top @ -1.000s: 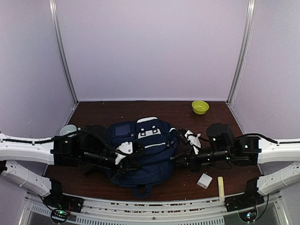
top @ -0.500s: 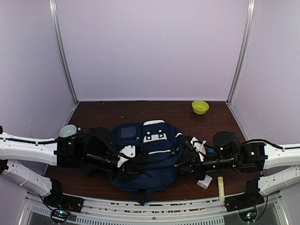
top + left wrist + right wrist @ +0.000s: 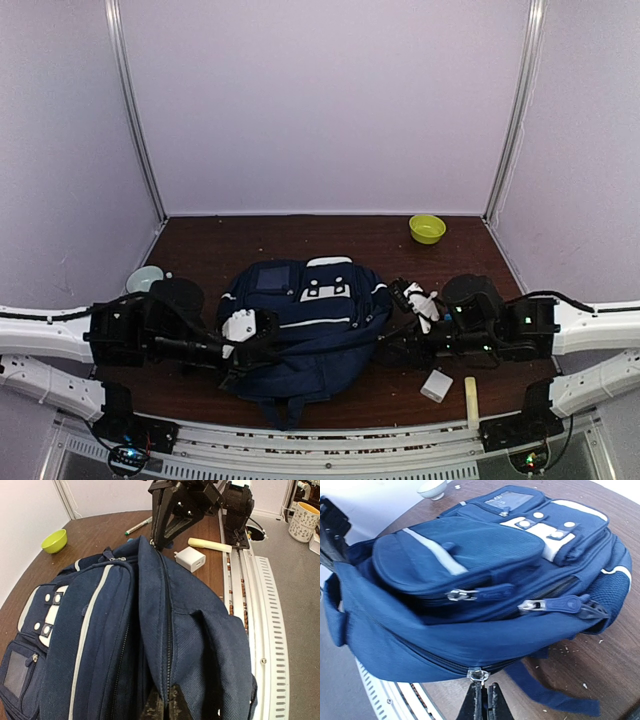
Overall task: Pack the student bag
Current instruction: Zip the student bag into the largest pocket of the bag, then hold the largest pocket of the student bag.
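The student bag (image 3: 305,320), navy with a white stripe and a dotted white patch, lies flat in the middle of the table. My left gripper (image 3: 165,707) is shut on the bag's fabric beside the main zipper seam, at the bag's left edge (image 3: 262,348). My right gripper (image 3: 485,700) is shut on the metal zipper pull (image 3: 480,674) of the same main zipper, at the bag's right edge (image 3: 388,345). The bag (image 3: 470,565) is stretched between the two grippers. Its pocket zippers look closed.
A green bowl (image 3: 427,228) sits at the back right. A white box (image 3: 436,385) and a pale yellow stick (image 3: 471,400) lie near the front right. A white bowl (image 3: 145,277) stands at the left. A marker (image 3: 138,525) lies to the right of the bag.
My left arm has drawn back to the left with the bag's edge, and the bag has slid left and flattened. My right arm swung right, then came back slightly.
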You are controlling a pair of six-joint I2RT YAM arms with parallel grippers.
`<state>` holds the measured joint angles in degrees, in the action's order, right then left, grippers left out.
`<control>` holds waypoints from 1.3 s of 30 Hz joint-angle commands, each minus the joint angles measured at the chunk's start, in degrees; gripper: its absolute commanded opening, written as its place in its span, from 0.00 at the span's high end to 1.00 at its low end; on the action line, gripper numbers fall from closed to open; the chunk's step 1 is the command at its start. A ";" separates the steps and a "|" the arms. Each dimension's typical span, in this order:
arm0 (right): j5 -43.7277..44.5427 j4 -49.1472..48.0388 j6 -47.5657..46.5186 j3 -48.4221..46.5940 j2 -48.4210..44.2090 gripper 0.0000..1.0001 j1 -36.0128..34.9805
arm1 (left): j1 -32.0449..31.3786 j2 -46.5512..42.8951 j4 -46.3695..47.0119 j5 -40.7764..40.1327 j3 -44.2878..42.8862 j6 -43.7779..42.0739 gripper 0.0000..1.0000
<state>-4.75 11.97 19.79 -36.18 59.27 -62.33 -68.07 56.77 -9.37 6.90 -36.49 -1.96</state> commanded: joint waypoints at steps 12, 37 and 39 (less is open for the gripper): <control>-4.21 -2.75 -1.81 -6.91 6.20 1.00 -0.16 | 0.68 4.24 -1.88 1.79 -7.81 0.79 0.37; -4.05 -10.06 -0.88 -11.66 11.60 1.00 -4.46 | -0.96 25.07 0.33 3.52 -15.19 2.80 0.80; -2.48 -9.34 -0.96 -11.59 11.28 1.00 -4.39 | -1.01 24.75 0.40 3.26 -15.33 2.69 0.98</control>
<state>-9.10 10.13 18.44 -45.63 72.90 -66.46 -69.14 80.66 -9.21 11.40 -50.19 1.69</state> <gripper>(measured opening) 0.037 0.177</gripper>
